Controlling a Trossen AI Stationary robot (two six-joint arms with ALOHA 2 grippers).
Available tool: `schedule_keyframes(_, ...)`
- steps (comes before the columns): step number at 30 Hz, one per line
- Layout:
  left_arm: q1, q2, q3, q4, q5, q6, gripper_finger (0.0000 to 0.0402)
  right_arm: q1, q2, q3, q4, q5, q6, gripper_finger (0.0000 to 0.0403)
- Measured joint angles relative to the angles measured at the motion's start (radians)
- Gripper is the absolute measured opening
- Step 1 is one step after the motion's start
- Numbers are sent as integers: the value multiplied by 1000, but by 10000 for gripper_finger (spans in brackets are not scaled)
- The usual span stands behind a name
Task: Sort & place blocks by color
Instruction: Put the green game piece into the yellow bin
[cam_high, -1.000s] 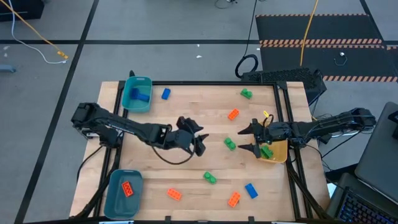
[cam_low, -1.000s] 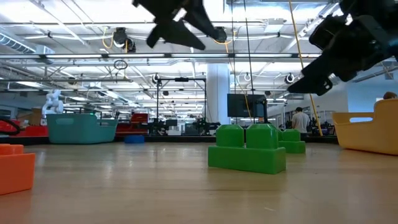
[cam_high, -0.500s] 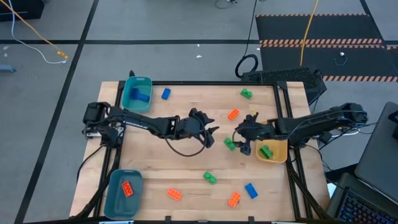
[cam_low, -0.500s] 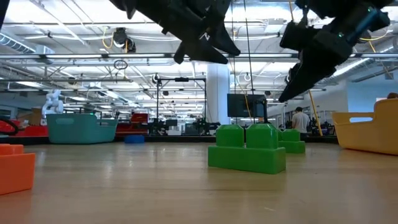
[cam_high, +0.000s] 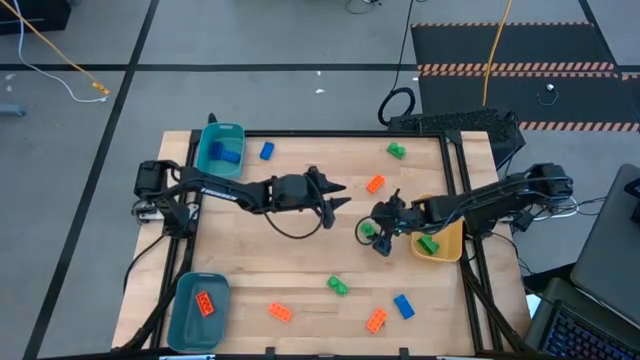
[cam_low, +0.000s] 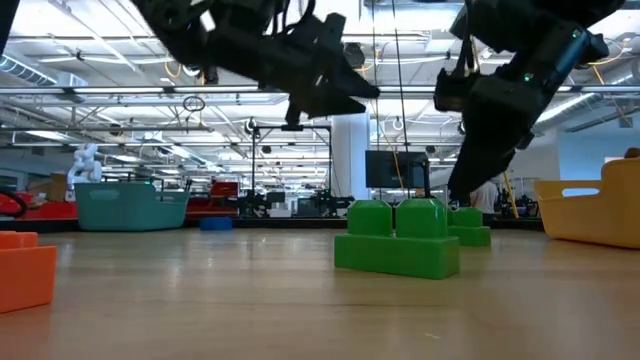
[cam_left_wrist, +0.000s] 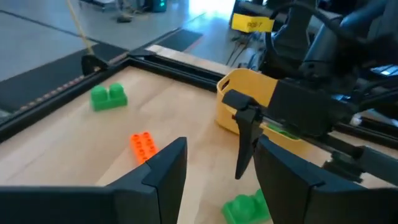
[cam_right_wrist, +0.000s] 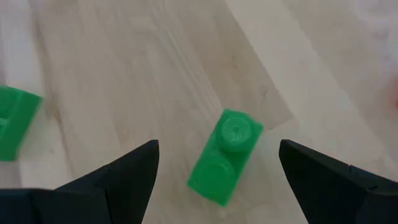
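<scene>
Blue, orange and green blocks lie scattered on the wooden table. My right gripper (cam_high: 379, 231) (cam_right_wrist: 217, 148) is open and hangs just above a small green block (cam_right_wrist: 225, 155) (cam_high: 368, 230), one finger on each side of it, touching nothing. That block lies flat on the wood. My left gripper (cam_high: 335, 195) (cam_left_wrist: 221, 158) is open and raised over the table's middle, pointing toward the right gripper, with an orange block (cam_left_wrist: 144, 147) (cam_high: 375, 184) ahead of it. A green block (cam_high: 428, 243) lies in the yellow bin (cam_high: 447, 250).
The far-left teal bin (cam_high: 221, 153) holds blue blocks; the near-left teal bin (cam_high: 190, 318) holds an orange block (cam_high: 206, 303). Loose blocks: blue (cam_high: 266, 151), green, green (cam_high: 396, 151), green (cam_high: 338, 286), orange (cam_high: 280, 312), orange (cam_high: 376, 320), orange, blue (cam_high: 403, 306). Bare wood lies left of centre.
My right gripper has moved from beside the yellow bin toward the table's left and down, ending astride the green block. My left gripper has moved toward the table's right and far edge. No block has moved.
</scene>
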Motion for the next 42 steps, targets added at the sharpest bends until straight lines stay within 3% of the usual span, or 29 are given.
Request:
schedule_keyframes(5, 49, 1, -66, 165, 69, 20, 184, 7, 54, 0, 46, 4, 68, 313)
schedule_keyframes(20, 69, 0, -58, 146, 70, 52, 184, 9, 212, 0, 77, 52, 80, 250)
schedule_keyframes(26, 28, 0, -58, 108, 71, 45, 184, 9, 200, -1, 62, 52, 6, 181)
schedule_keyframes(29, 13, 0, -58, 73, 71, 45, 184, 9, 168, -1, 25, 51, -39, 128)
schedule_keyframes(36, -20, 0, -57, -10, 67, 28, 184, 6, -46, -1, -202, 166, -41, 126)
schedule_keyframes(42, -62, 0, -57, -45, 66, -9, 184, -3, -292, 37, -553, 186, 214, 126)
